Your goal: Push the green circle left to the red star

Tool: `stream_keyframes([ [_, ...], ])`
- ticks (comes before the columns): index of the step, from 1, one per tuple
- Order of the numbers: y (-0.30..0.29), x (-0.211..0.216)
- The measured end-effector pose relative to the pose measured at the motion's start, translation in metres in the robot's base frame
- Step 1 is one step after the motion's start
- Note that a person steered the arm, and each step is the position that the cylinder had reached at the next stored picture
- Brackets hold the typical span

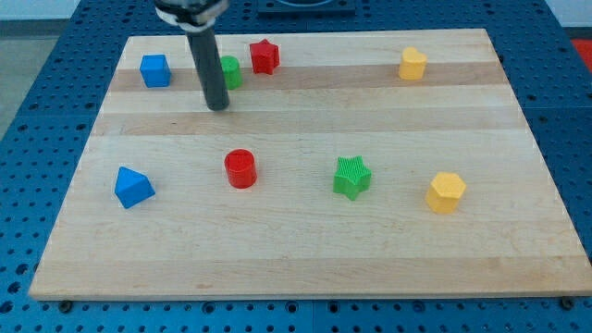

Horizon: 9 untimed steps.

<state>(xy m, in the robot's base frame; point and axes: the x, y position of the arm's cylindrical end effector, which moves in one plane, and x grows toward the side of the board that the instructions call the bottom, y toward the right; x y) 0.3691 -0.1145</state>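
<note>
The green circle (230, 71) stands near the view's top, partly hidden behind my rod. The red star (265, 56) is just to its right and slightly higher, a small gap apart. My tip (217, 106) rests on the board just below and left of the green circle, close to it.
A blue cube (155, 70) sits left of the rod. A yellow block (413, 64) is at top right. Lower down lie a blue triangular block (133, 187), a red cylinder (240, 168), a green star (351, 177) and a yellow hexagon (446, 192). The wooden board (296, 259) ends on all sides.
</note>
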Motion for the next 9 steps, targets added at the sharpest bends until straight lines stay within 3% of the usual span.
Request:
stream_keyframes([
  [1,0.045,0.044],
  [2,0.064,0.008],
  [4,0.046,-0.016],
  [5,0.01,-0.042],
  [7,-0.004,-0.084],
  [9,0.008,-0.08],
])
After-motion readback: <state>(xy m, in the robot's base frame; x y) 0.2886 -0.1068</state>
